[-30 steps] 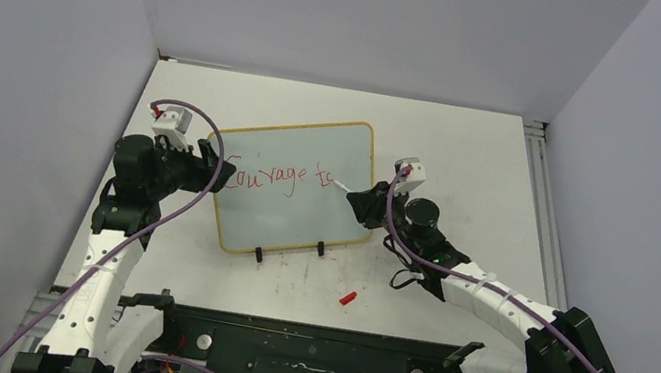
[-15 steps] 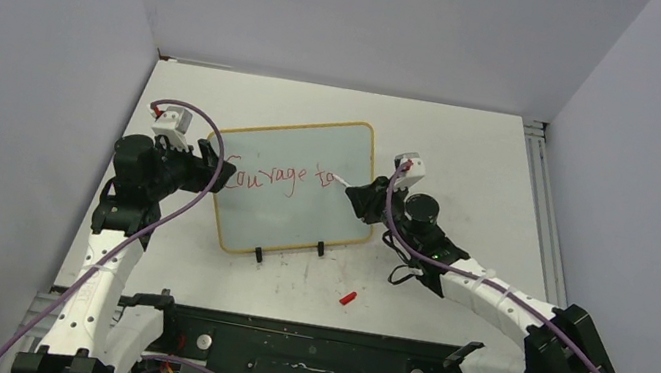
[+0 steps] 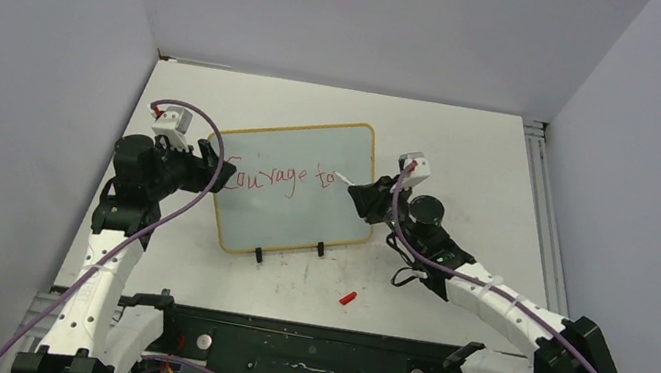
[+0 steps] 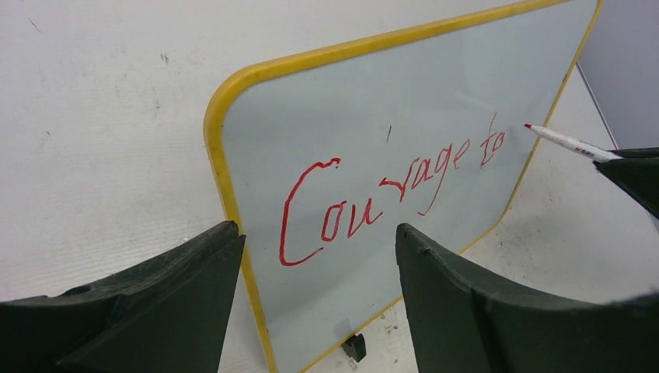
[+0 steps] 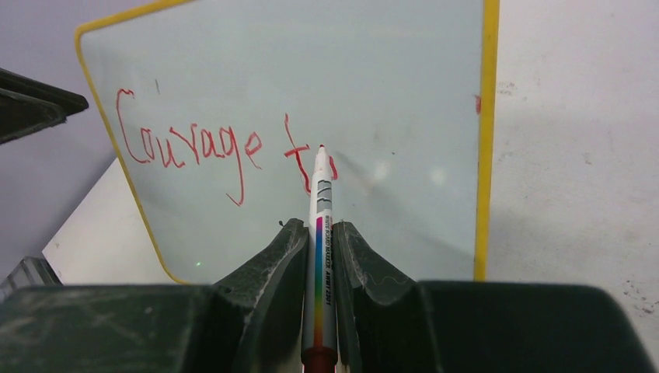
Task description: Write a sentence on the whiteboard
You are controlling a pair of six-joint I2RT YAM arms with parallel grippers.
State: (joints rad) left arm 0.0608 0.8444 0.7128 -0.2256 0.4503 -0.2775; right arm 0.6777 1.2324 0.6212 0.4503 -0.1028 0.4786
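Your sentence (image 3: pixel 282 178) reads "Courage to" on the whiteboard (image 3: pixel 300 220), likely unfinished. Right gripper (image 5: pixel 319 233) pinches the marker (image 5: pixel 321 190); left gripper (image 4: pixel 319 231) stands spread.

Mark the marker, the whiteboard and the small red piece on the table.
marker (image 5: pixel 322 198): right wrist view, white part of barrel
whiteboard (image 5: pixel 488 140): right wrist view, right yellow frame edge
small red piece (image 3: pixel 347 298): top external view, its middle

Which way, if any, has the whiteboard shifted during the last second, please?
No. In the overhead view the whiteboard has not shifted: its black feet keep the same spots against the red cap lying in front of it.
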